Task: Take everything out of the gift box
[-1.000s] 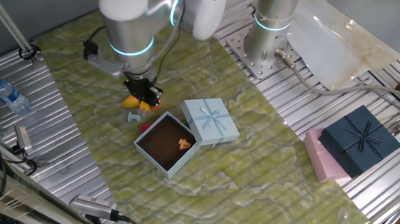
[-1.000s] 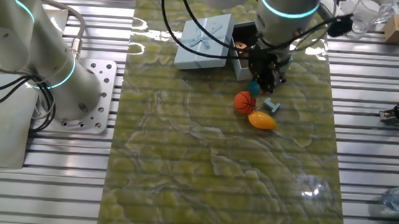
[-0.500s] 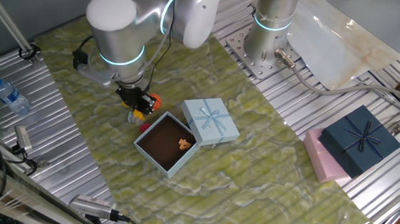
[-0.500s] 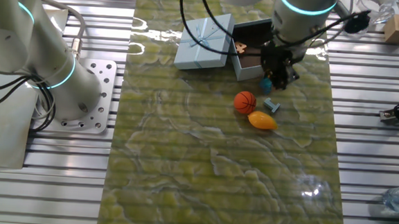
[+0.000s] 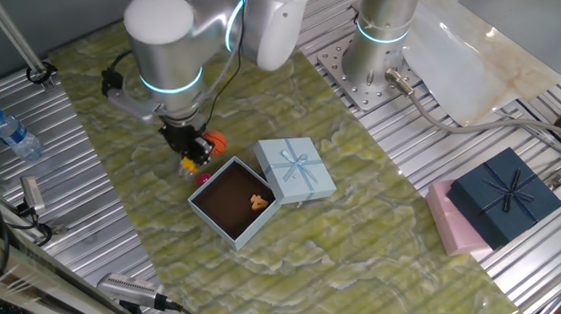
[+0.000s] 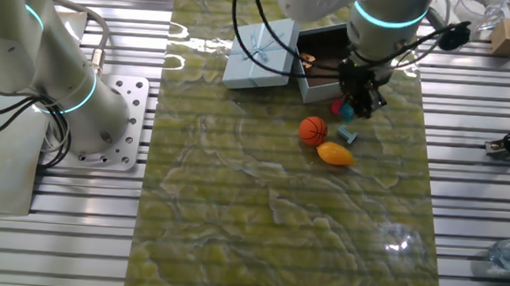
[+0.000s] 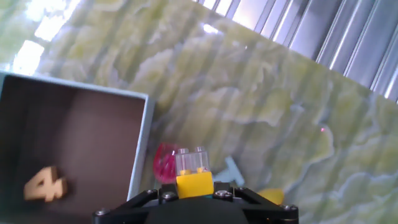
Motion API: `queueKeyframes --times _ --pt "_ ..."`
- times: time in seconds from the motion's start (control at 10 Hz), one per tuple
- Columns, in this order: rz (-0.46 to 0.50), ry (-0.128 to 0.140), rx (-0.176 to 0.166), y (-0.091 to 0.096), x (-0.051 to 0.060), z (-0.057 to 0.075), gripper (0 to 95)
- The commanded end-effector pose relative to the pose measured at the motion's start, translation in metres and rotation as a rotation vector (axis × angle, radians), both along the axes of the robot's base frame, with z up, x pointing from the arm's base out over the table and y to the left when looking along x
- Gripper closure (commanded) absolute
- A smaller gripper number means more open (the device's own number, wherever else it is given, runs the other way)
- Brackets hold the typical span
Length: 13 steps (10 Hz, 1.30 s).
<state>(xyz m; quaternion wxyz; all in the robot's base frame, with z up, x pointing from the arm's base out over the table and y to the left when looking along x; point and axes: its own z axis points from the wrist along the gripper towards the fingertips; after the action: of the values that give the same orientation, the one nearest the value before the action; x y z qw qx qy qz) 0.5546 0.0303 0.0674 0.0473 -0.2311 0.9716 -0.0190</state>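
Cardboard walls of the gift box [image 7: 140, 143] fill the left of the hand view. On its brown floor lies one tan piece [image 7: 43, 185], the only thing we see left inside. We judge it light, stiff and irregular, best pinched from above across its narrow width, well clear of the walls, since the thin box would likely slide if nudged. Just right of the wall, a magenta piece [image 7: 165, 163] rests on the surface [image 7: 261, 93]. Next, the end effector [image 7: 194, 186] appears closed on a small yellow brick [image 7: 194, 182], hard and smooth-sided, so prone to slipping. Further right lie a teal piece [image 7: 233, 169] and the mango [image 7: 270, 196].
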Motion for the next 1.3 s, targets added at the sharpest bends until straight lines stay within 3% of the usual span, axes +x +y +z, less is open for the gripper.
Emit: queueKeyframes --times 0.1,0.4,0.6,1.1,1.3 --pt "-0.009 0.026 0.009 0.0 -0.004 0.0 95.0" --pt "-0.01 0.038 0.017 0.003 -0.002 -0.006 95.0" --pt "0.011 0.037 0.022 0.002 -0.003 -0.007 57.0" --pt "0.005 0.044 0.022 0.008 -0.007 -0.003 57.0" --pt "0.021 0.043 0.001 0.015 -0.01 0.003 57.0"
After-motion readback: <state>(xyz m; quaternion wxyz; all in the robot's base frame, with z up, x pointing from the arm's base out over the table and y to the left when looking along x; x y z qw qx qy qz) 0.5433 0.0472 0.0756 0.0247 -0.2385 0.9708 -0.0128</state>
